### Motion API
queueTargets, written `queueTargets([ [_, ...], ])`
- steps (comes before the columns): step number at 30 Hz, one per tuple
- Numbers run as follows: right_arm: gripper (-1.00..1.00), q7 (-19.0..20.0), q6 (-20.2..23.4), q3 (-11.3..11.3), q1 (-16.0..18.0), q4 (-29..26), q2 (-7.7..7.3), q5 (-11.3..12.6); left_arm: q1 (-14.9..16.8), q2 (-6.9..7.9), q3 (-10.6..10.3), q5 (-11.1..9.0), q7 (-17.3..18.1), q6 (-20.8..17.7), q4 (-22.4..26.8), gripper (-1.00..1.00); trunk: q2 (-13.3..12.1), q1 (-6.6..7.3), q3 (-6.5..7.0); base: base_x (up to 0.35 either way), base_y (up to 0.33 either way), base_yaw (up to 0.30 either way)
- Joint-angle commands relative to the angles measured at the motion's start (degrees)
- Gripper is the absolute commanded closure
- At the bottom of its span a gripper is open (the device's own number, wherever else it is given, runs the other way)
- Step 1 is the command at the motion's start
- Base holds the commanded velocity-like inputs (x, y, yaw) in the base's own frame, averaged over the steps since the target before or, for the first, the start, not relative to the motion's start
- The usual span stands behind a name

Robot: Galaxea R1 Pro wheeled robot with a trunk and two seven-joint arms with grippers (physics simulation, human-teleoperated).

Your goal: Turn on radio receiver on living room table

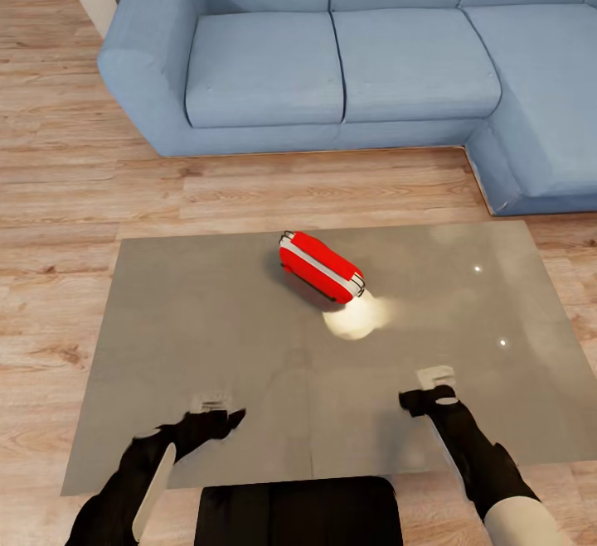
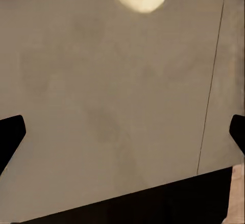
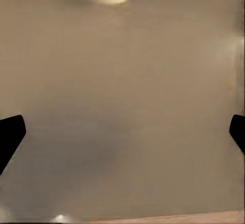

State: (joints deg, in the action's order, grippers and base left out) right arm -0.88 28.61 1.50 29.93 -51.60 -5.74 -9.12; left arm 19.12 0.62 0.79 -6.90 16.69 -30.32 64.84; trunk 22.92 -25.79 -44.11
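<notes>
1. One small bright red rounded-rectangular radio receiver [image 1: 321, 266] lies mid-table on the glossy grey-taupe tabletop [image 1: 207, 322].
2. Likely light, rigid, prone to sliding; steady its sides.
3. Left gripper [image 2: 122, 129] and right gripper [image 3: 122, 129] both spread, empty.

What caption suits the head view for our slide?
Red radio lies on the grey table before a blue sofa, both grippers hovering near.

We see the radio [image 1: 321, 265] lying on the table [image 1: 191, 322], near its middle and toward the far edge. Behind the table, across a strip of floor [image 1: 75, 173], stands the sofa [image 1: 348, 65], wrapping round on the right. Our left gripper [image 1: 217, 418] and right gripper [image 1: 427, 398] hang over the near edge, well apart from the radio.
</notes>
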Motion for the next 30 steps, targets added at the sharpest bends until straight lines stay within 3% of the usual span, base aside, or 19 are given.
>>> queueTargets([
  [1, -1.0, 0.04, 0.75, 0.01, 0.86, 0.01, 0.02, 0.01, 0.04, 0.06, 0.01, -0.25, 0.0, 0.1, 0.26, -1.0, -0.01, 0.01, -0.01, 0.0, 0.0, 0.0],
  [4, -1.0, 0.18, 5.58, 0.07, 5.07, -0.22, 0.09, -0.13, 0.21, 0.36, 0.01, -0.99, 0.01, 0.51, 1.75, -1.0, -0.01, 0.01, -0.01, 0.0, 0.0, 0.0],
  [9, -1.0, 0.31, 8.28, 0.1, 7.0, -2.18, 0.12, -0.2, 1.53, 0.31, 0.06, -1.26, 0.01, 0.53, 2.64, -1.0, -0.01, 0.01, -0.01, 0.0, 0.0, 0.0],
  [16, -1.0, 2.75, 8.9, 0.7, 7.5, -7.97, 0.17, -0.11, 3.03, 0.31, 0.01, -1.44, 0.02, 0.62, 2.57, -1.0, -0.01, 0.01, -0.01, 0.0, 0.0, 0.0],
  [23, -1.0, 5.64, 9.0, 1.33, 7.51, -9.09, 0.2, -0.13, 3.11, 0.42, 0.01, -1.45, 0.02, 0.62, 2.49, -1.0, -0.01, 0.01, -0.01, 0.0, 0.0, 0.0],
  [30, -1.0, 5.97, 9.02, 1.4, 7.51, -9.58, 0.16, -0.14, 3.12, 0.43, 0.01, -1.47, 0.02, 0.62, 2.48, -1.0, -0.01, 0.01, -0.01, 0.0, 0.0, 0.0],
])
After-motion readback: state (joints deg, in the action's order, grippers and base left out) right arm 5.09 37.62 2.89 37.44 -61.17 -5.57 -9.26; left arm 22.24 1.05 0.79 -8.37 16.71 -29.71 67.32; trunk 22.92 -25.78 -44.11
